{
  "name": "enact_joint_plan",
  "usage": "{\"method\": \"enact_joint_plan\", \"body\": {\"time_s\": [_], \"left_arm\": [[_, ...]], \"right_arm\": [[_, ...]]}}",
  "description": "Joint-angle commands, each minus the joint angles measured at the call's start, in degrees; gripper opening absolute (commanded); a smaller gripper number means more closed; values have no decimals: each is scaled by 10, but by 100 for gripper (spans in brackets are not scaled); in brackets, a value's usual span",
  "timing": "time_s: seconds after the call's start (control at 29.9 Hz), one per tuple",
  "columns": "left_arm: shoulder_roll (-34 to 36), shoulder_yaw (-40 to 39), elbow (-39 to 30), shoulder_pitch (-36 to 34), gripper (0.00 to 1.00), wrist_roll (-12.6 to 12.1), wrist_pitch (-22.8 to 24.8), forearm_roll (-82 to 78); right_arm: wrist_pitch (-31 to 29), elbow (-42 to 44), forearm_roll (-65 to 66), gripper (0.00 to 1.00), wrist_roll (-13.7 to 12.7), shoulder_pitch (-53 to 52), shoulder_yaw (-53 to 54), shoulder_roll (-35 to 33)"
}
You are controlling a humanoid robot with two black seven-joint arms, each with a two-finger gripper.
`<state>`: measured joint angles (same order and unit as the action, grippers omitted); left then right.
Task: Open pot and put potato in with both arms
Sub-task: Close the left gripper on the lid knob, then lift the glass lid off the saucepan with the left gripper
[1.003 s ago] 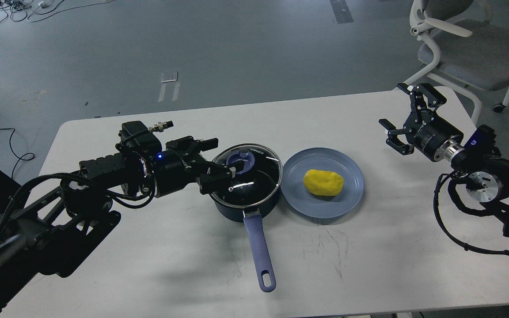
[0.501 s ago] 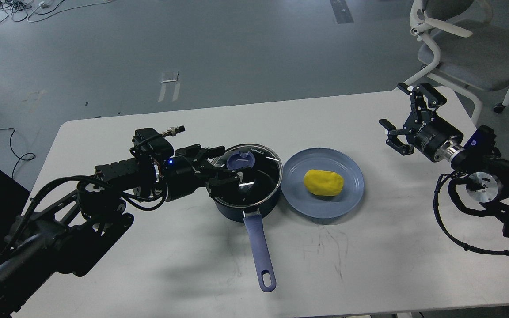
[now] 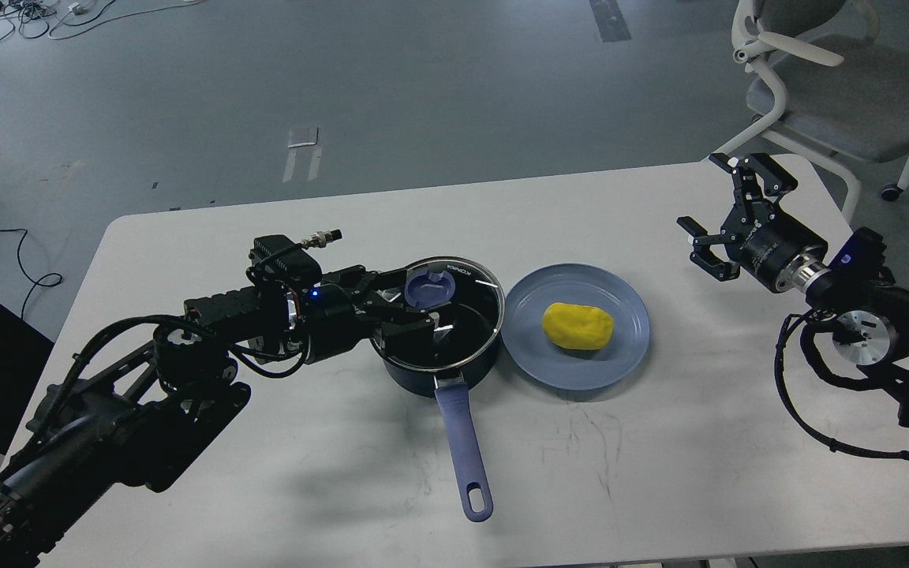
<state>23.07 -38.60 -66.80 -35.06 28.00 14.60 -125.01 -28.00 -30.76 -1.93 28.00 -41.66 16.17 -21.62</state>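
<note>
From the table's nine o'clock side the left gripper [image 3: 405,306] has pushed forward and sunk over the last second, so its fingers now sit spread on either side of the lavender knob [image 3: 428,289] on the glass lid [image 3: 466,304], one at the knob's ten o'clock and one at its six, not yet pinched shut. That reads as the grasp being lined up, with closing and lifting the lid as the likely next step. The pot [image 3: 439,331] is at the table's centre, still covered, handle [image 3: 461,442] pointing to six o'clock; through the glass nothing can be made out inside. Just at its three o'clock the blue-grey plate [image 3: 620,347] holds the potato [image 3: 577,326], untouched. At the far three o'clock edge the right gripper [image 3: 724,222] hovers with fingers wide apart, holding nothing, barely moved.
</note>
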Motion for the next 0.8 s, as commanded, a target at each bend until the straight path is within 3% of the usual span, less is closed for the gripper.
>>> {"method": "enact_joint_plan", "body": {"time_s": [0.0,0.3,0.37,0.43,0.57,0.63,0.77], "left_arm": [[-2,0,3,0,98,0,0,0],[-3,6,16,-9,92,0,0,0],[-6,6,18,-9,87,0,0,0],[-7,6,18,-9,72,0,-6,0],[-7,6,19,-9,56,0,-13,0],[-6,6,18,-10,42,-2,-14,0],[-6,6,16,-11,39,-2,-17,0]], "right_arm": [[0,0,2,100,0,1,0,-1],[0,0,0,100,0,2,1,0],[0,0,0,100,0,2,1,1],[0,0,0,100,0,2,1,1],[0,0,0,100,0,2,1,1],[0,0,0,100,0,2,1,2],[0,0,0,100,0,4,1,2]]}}
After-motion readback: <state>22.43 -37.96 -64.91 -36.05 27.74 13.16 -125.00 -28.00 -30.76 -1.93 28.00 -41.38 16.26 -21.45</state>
